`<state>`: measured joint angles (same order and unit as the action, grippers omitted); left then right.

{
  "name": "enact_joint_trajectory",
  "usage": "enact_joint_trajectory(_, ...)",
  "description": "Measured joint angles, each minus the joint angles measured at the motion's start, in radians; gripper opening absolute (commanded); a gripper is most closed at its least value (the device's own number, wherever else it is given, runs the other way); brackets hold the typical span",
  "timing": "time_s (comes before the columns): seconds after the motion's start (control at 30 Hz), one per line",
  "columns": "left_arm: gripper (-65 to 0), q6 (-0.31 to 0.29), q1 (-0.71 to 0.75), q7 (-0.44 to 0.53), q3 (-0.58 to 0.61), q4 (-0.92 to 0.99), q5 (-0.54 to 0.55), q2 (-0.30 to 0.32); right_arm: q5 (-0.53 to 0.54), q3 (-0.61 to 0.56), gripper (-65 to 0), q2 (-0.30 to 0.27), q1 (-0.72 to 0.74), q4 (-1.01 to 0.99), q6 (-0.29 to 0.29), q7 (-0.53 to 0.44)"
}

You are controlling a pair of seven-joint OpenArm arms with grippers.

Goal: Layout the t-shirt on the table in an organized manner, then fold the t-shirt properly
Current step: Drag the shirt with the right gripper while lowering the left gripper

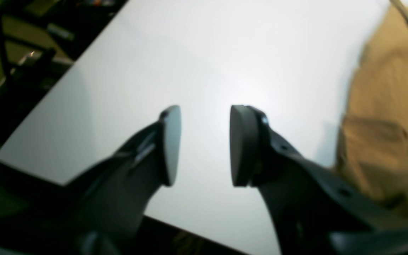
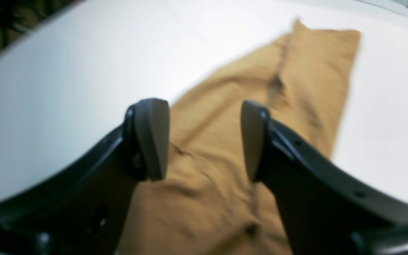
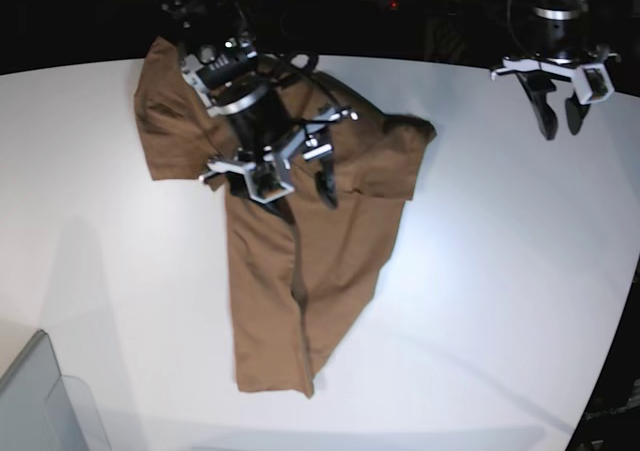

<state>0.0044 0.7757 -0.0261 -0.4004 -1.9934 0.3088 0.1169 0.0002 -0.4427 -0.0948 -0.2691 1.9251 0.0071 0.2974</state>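
Note:
The brown t-shirt [image 3: 300,271] lies on the white table [image 3: 500,271], its body folded into a long strip running toward the front edge and its sleeves spread at the back. My right gripper [image 3: 297,186] hovers open high above the shirt; in the right wrist view the right gripper [image 2: 204,140] has nothing between its fingers, and the t-shirt [image 2: 296,88] stretches away below. My left gripper [image 3: 560,121] hangs open over bare table at the back right, apart from the shirt. Seen from the left wrist, the left gripper [image 1: 205,145] is empty, with the t-shirt [image 1: 384,124] at the right edge.
A clear grey bin [image 3: 40,401] stands at the front left corner. The table's curved edge [image 3: 615,301] runs down the right side. Dark frames and cables lie beyond the table edge [image 1: 30,71].

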Motion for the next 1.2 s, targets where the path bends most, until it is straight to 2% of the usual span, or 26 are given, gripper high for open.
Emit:
enact_joint_trajectory(0.1, -40.8, 0.003, 0.000, 0.000, -0.019, 0.000, 0.093, 0.002, 0.001, 0.104, -31.8, -0.005, -0.003, -0.001, 0.000, 0.003)
enact_joint_trajectory(0.2, -40.8, 0.000, -0.004, 0.000, -0.015, 0.000, 0.112, 0.002, 0.000, 0.188, -31.7, -0.005, -0.024, -0.001, -0.001, -0.004)
enact_joint_trajectory(0.4, -40.7, 0.000, -0.031, -0.011, 0.101, 0.000, 0.115, 0.029, 0.002, 0.208, -31.9, -0.004, -0.056, -0.055, 0.000, -0.007)
enact_joint_trajectory(0.53, -40.7, 0.008, -0.103, -0.006, 0.189, 0.022, 0.116, 0.049, 0.002, 0.206, -31.9, -0.003, -0.085, -0.093, 0.000, 0.005)
enact_joint_trajectory(0.77, -40.7, 0.011, -0.280, -0.309, 0.239, 0.040, 0.116, 0.035, 0.001, 0.202, -32.0, -0.002, -0.104, -0.100, 0.000, 0.002)
enact_joint_trajectory(0.87, -40.7, 0.006, -0.362, -0.403, 0.243, 0.041, 0.124, 0.035, 0.002, 0.202, -32.0, -0.002, -0.120, -0.100, 0.000, -0.002)
enact_joint_trajectory(1.03, -40.7, -0.002, -0.503, -0.511, 0.241, 0.137, 0.119, -0.015, 0.002, 0.202, -32.1, -0.002, -0.124, -0.100, 0.000, 0.000)
enact_joint_trajectory(1.2, -40.7, 0.005, -0.604, -0.548, 0.245, 0.264, 0.113, -0.041, 0.001, 0.210, -32.1, -0.006, -0.118, -0.100, 0.000, -0.002)
